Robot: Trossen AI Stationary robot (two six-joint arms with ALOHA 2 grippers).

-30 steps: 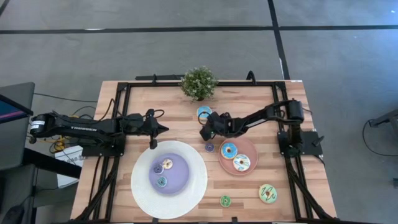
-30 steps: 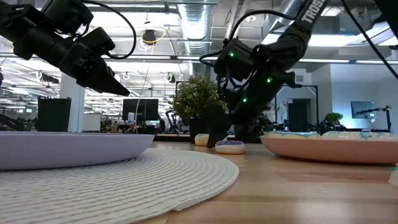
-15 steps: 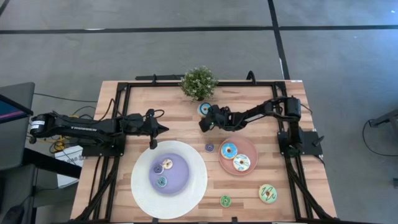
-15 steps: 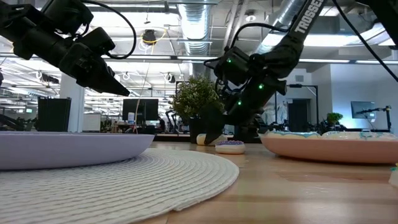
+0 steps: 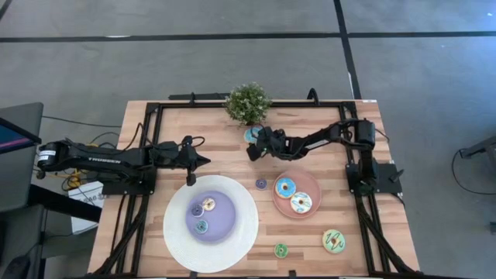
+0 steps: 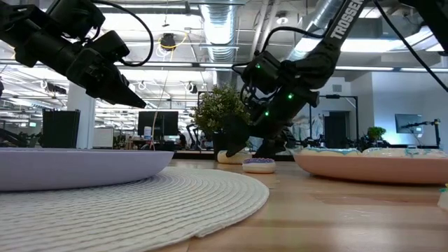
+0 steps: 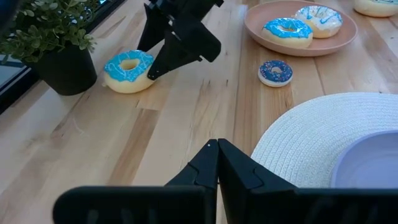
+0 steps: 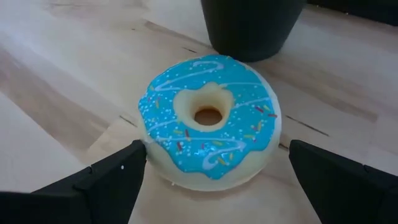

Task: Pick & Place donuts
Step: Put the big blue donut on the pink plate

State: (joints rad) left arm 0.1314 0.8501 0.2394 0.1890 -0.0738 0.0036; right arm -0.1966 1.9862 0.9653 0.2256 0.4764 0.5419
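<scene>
A donut with blue icing (image 8: 210,121) lies flat on the wood in front of the dark pot of a plant (image 5: 248,102). My right gripper (image 8: 216,148) is open, slanting down, with one finger on each side of this donut (image 5: 251,134). A tiny purple donut (image 5: 261,184) lies nearer the pink plate (image 5: 313,188), which holds two blue-and-white donuts (image 5: 285,187). Three tiny donuts (image 5: 201,225) lie on the purple plate (image 5: 222,229). My left gripper (image 7: 217,148) is shut and holds nothing, hanging above the table at the white mat's far edge. My right gripper has one finger (image 8: 127,168) right at the blue donut's rim (image 8: 148,146); I cannot tell whether it touches. The other finger (image 8: 323,171) stands clear of the donut. The donut rests flat on the table.
A green-and-white donut (image 5: 334,240) and a tiny green donut (image 5: 280,249) lie near the front right. The round white mat (image 5: 174,232) under the purple plate fills the front middle. A black frame (image 5: 155,116) runs around the table's edges.
My right gripper has gone toward the table's far edge, away from the tiny purple donut and up to the blue donut by the plant, rolling a little on the way. Its fingers have stayed open.
</scene>
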